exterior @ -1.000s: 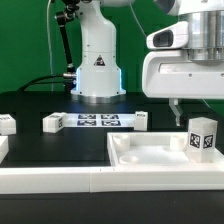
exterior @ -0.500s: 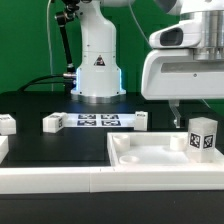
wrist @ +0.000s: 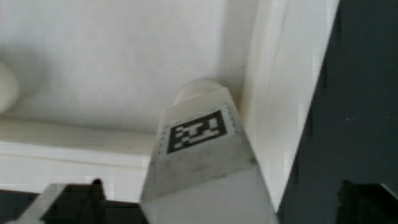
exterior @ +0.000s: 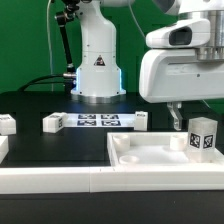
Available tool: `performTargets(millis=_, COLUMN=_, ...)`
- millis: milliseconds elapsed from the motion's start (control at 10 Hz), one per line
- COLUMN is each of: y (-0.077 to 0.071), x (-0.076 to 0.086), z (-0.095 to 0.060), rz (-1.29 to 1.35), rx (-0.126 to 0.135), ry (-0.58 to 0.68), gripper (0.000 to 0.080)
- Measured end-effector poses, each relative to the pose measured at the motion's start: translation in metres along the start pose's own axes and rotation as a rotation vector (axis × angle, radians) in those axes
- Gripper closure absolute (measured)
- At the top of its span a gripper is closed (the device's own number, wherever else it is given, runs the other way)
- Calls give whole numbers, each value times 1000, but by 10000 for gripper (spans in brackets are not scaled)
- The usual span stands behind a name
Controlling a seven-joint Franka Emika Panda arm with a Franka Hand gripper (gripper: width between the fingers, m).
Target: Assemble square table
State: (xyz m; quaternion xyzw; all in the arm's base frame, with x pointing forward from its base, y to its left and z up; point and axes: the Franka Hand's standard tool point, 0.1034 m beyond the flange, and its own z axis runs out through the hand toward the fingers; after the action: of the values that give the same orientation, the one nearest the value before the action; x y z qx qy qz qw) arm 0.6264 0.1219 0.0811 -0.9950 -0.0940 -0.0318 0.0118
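The gripper (wrist: pixel 217 196) hangs with its jaws wide apart and holds nothing, directly above one leg (exterior: pixel 203 138) that stands upright on the table top (exterior: pixel 150 156) near its corner on the exterior view's right. The leg sits between the two fingers, probably so that they can close on it. Three other legs lie apart on the black table (exterior: pixel 60 150).

Leg (exterior: pixel 203 137) upright in tabletop (exterior: pixel 150 158); hand (exterior: pixel 177 116) above.
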Motion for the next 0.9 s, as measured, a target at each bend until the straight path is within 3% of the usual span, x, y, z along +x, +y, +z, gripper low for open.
performTargets(millis=500, y=9, x=0, z=0, rz=-252, rx=-9, ry=-3, gripper=172)
performTargets(millis=600, y=9, x=0, z=0, rz=-246, rx=-9, ry=-3, gripper=360)
performTargets(millis=700, y=9, x=-1, z=0, rz=-239, rx=-9, ry=-3, gripper=360)
performTargets(millis=800, y=9, x=-1, z=0, rz=-221, rx=-9, ry=-3, gripper=505)
performTargets(millis=900, y=9, x=0, z=0, rz=-219, rx=-9, ry=-3, gripper=505)
